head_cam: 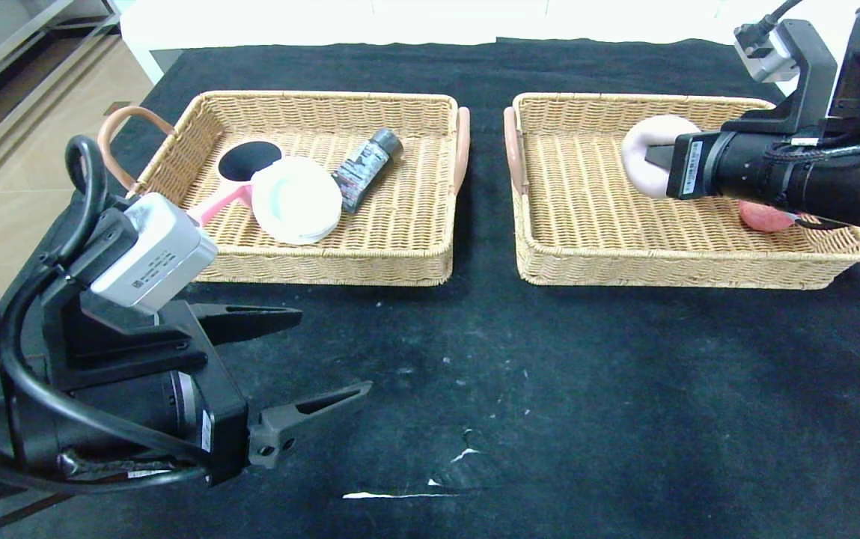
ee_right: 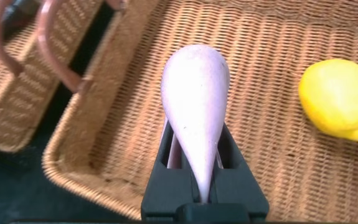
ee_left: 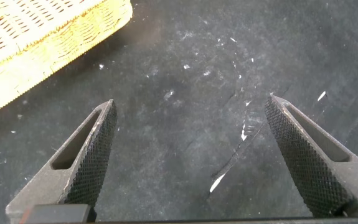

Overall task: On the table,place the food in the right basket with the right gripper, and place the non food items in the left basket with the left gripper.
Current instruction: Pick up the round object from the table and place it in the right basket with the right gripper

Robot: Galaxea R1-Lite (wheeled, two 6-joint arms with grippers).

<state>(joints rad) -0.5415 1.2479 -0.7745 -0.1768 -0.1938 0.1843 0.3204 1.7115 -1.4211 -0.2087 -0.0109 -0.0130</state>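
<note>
My right gripper (head_cam: 654,157) is shut on the pale mauve ball (head_cam: 643,161), squeezed flat between the fingers, and holds it above the right basket (head_cam: 669,262). The ball (ee_right: 194,93) also fills the middle of the right wrist view over the basket's weave (ee_right: 259,74). The yellow lemon (ee_right: 340,96) lies in that basket, and the red-pink peach (head_cam: 763,217) shows partly behind my right arm. In the left basket (head_cam: 400,258) lie the pink pan (head_cam: 239,172), the white dish (head_cam: 296,200) and the black tube (head_cam: 366,168). My left gripper (head_cam: 328,355) is open and empty above the black table (head_cam: 587,389).
The baskets stand side by side with a narrow gap and pink handles (head_cam: 462,146) facing each other. A white tear (head_cam: 400,494) marks the cloth near the front edge. The left basket's corner (ee_left: 54,37) shows in the left wrist view.
</note>
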